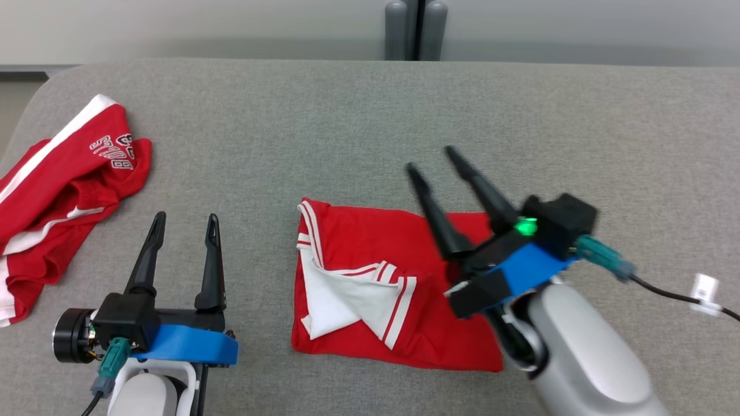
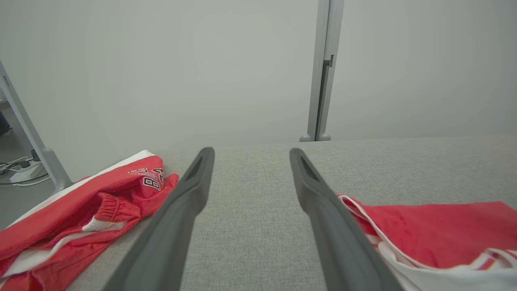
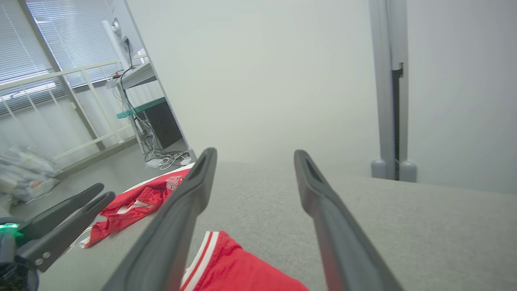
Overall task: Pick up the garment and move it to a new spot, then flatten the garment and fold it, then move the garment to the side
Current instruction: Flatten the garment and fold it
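The garment (image 1: 370, 289) is a red piece with white trim, lying folded into a rough rectangle on the grey table, a white-lined flap turned back on its left half. My right gripper (image 1: 432, 160) is open above the garment's right part, fingers pointing up and left with nothing between them. In the right wrist view the garment (image 3: 242, 270) lies below the open right gripper (image 3: 254, 153). My left gripper (image 1: 186, 218) stands open at the lower left, apart from the garment. In the left wrist view the garment (image 2: 436, 230) is to the right of the open left gripper (image 2: 251, 152).
A second red garment (image 1: 63, 190) with white stripes and lettering lies crumpled at the table's left edge, also seen as a red heap (image 2: 80, 206) in the left wrist view. The grey table (image 1: 370, 115) ends at a pale wall with a grey post (image 1: 416, 29).
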Robot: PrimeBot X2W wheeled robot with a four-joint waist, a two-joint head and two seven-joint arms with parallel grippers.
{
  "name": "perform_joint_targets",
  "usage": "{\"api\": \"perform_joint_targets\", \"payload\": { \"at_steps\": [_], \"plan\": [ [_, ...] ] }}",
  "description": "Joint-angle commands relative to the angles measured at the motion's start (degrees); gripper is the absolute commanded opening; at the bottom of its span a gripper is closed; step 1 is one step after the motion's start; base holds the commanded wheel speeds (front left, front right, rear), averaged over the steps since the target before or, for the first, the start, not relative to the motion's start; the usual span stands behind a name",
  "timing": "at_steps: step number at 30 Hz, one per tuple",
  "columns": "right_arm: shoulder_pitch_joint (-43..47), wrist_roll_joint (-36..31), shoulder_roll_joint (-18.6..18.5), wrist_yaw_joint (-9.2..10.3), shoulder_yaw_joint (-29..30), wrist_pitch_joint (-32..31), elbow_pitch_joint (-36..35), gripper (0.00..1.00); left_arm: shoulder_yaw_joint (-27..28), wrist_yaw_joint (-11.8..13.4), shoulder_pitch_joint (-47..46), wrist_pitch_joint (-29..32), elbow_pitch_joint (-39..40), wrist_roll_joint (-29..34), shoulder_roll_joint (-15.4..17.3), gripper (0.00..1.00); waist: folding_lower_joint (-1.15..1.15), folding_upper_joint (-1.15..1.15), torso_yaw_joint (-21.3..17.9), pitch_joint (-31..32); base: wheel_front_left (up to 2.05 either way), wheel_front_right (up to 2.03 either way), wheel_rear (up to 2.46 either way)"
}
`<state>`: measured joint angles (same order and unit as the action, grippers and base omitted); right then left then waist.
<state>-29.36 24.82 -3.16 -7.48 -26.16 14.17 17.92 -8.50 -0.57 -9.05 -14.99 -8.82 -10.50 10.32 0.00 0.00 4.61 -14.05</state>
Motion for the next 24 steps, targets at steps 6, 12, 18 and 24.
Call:
{"api": "perform_joint_targets", "payload": {
  "at_steps": [6,12,18,24],
  "plan": [
    [10.0,-6.5,-3.5,-0.03,14.6,0.4,-6.6,1.0,0.7,-0.3,1.5,-0.3,0.1,0.6,0.2,1.0,0.0,0.0,-2.2,1.8,0.0,0.0,0.0],
    [20.8,-11.0,-3.4,-0.03,25.9,-2.8,-14.8,1.0,0.9,-0.6,2.3,-0.3,-0.1,0.9,0.5,1.0,0.0,0.0,-3.6,2.3,0.0,0.0,0.0],
    [27.9,-12.7,-1.9,-0.03,29.9,-5.7,-21.3,1.0,0.4,-1.2,2.4,-0.3,-0.6,0.9,0.9,1.0,0.0,0.0,-4.7,2.3,0.0,0.0,0.0],
    [30.6,-13.2,-0.8,-0.03,30.5,-7.5,-24.4,1.0,0.2,-1.2,2.7,-0.3,-1.2,0.7,1.2,1.0,0.0,0.0,-5.2,2.8,0.0,0.0,0.0]
  ]
}}
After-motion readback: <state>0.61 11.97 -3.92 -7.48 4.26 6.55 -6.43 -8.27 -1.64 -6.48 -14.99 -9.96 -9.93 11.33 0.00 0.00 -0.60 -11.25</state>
